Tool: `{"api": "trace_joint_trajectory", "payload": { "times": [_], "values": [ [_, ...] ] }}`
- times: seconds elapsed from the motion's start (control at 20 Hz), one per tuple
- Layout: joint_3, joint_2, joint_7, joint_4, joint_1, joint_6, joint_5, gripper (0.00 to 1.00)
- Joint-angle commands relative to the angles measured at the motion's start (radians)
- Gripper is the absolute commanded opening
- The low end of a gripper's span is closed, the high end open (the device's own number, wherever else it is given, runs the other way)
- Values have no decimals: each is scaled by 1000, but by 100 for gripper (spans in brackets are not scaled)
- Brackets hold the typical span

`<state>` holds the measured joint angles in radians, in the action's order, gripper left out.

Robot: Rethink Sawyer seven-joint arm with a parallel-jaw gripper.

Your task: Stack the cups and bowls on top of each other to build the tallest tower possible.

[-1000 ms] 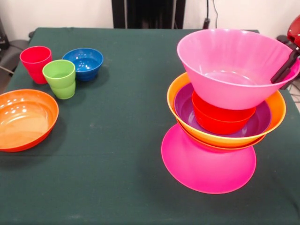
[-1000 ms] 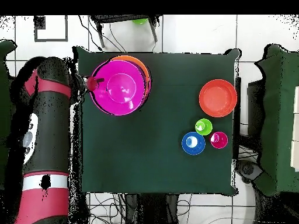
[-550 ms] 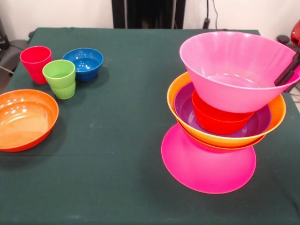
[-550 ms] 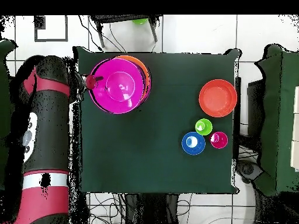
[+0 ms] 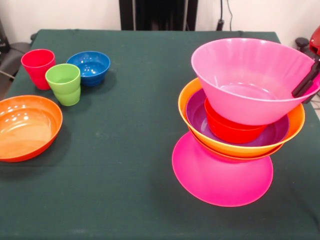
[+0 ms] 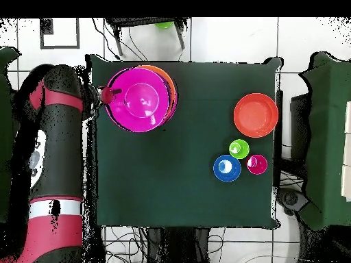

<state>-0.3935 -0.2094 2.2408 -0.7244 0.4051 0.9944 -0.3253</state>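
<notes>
We see the gripper [image 5: 306, 84] clamped on the rim of the large pink bowl [image 5: 250, 80], at the bowl's 3 o'clock, sitting tilted atop the tower [image 5: 235, 140]: small red-orange bowl [image 5: 227, 127], purple bowl [image 5: 197, 112], orange bowl [image 5: 186, 100], upturned pink base [image 5: 220, 177]. At the table's [image 5: 130, 165] 9 o'clock: red cup [image 5: 38, 66], green cup [image 5: 64, 83], blue bowl [image 5: 90, 66], shallow red-orange bowl [image 5: 25, 127].

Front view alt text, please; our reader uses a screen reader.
The gripper holds a large pink bowl by its rim atop the tower; a red cup, green cup, blue bowl and orange bowl sit aside.
</notes>
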Motion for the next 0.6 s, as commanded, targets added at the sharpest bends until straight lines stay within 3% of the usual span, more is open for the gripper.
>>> {"api": "trace_joint_trajectory", "payload": {
  "times": [0.05,0.6],
  "values": [
    [32,4,98,1,-30,0,3,0],
    [21,-13,101,-47,-22,-17,7,0]
  ]
}}
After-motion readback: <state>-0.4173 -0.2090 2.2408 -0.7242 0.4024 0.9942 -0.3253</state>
